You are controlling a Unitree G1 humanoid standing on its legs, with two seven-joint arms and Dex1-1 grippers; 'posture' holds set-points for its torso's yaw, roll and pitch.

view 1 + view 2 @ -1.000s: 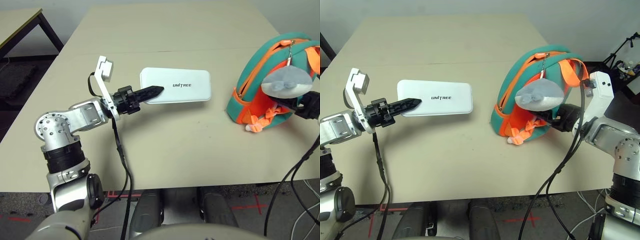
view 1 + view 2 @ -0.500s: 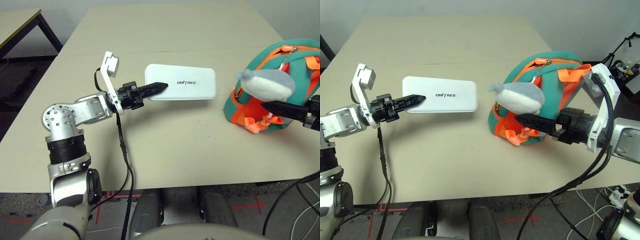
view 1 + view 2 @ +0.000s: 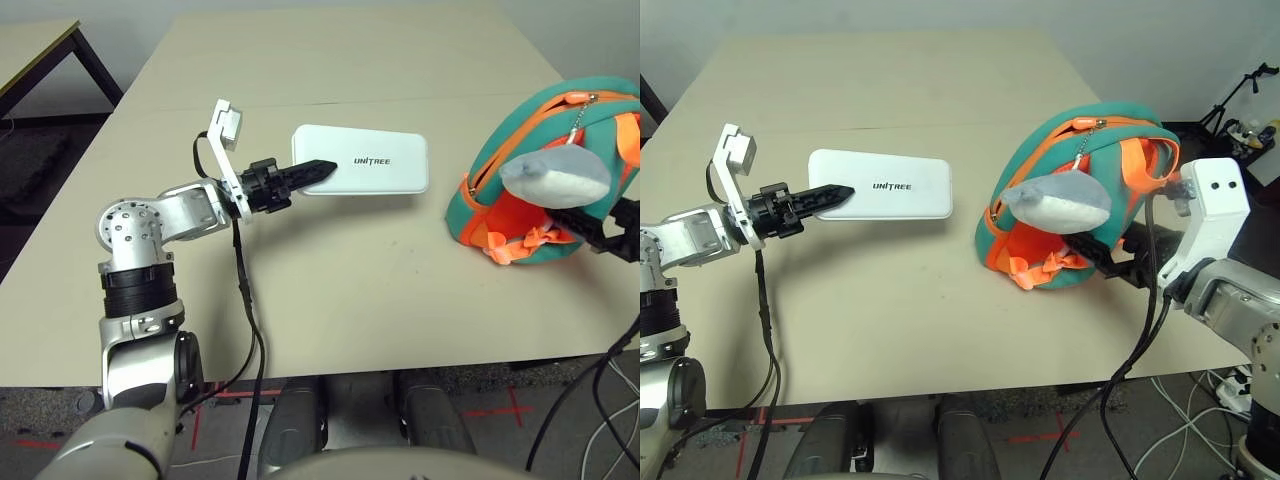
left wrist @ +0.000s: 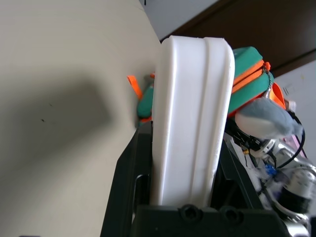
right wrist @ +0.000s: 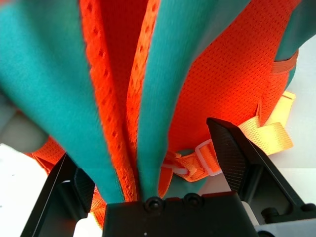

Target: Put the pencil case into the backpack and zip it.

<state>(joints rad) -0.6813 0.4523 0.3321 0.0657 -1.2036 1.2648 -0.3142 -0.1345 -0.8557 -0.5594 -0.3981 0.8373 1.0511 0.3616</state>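
i had the left gripper (image 3: 312, 168) clamped on the near short end of the pencil case (image 3: 365, 173); left wrist cam showed the case (image 4: 191, 118) wedged tight btwn both fingers. case was held flat, lifted a bit above the table (image 3: 330, 60), its shadow under it, "unitree" print facing up. it sat out in the open mid-table, well apart from the backpack (image 3: 1070, 165), bare tabletop btwn them.

backpack stood on the table's right side, teal w/ orange zipper trim, tilted toward me. grey plush charm (image 3: 1057, 203) hung on a chain across its front, right over the orange panel. right gripper (image 5: 153, 163) had its fingers spread wide, w/ folds of teal and orange backpack fabric running btwn them; couldn't tell if it was actually pinching anything. from the head cam its fingers (image 3: 1090, 247) were tucked under the charm against the backpack's front, mostly hidden. orange straps (image 3: 1032, 270) spilled out at the base.
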